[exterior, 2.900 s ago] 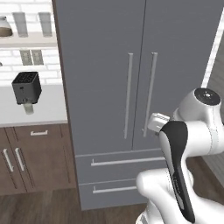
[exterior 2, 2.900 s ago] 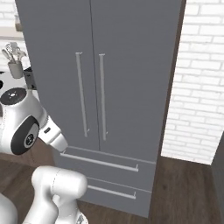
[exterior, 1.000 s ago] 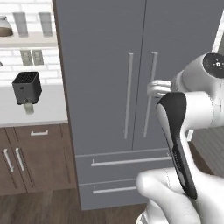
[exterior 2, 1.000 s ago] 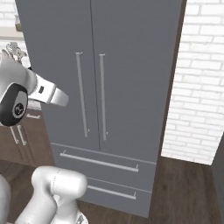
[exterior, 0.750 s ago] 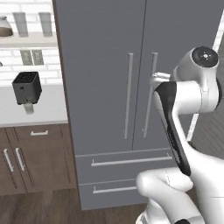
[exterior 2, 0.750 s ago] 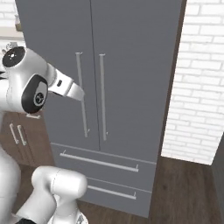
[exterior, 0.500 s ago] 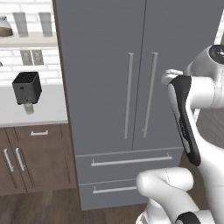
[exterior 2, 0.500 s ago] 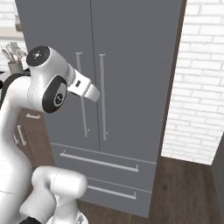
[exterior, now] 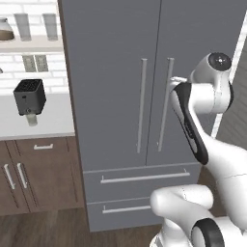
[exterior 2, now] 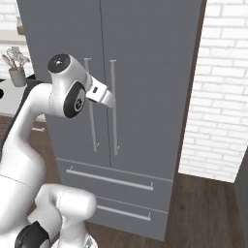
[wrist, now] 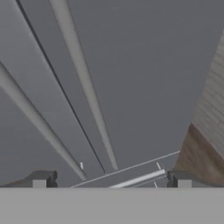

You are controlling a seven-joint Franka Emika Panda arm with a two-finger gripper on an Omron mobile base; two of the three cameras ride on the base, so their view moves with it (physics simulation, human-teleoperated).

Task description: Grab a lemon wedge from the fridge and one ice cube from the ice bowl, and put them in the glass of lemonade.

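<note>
The fridge is plain matte grey, its slim handles a paler silver-grey. To its left, a black toaster sits on a white counter above dark brown wood cabinets. To the right is a white brick wall over dark brown plank floor

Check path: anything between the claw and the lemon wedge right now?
Yes. Both fridge doors are shut, so whatever is inside is sealed off and unseen. The open claw faces the door fronts near the two long vertical handles, gripping nothing. Nothing visible blocks the claw from those handles.
</note>
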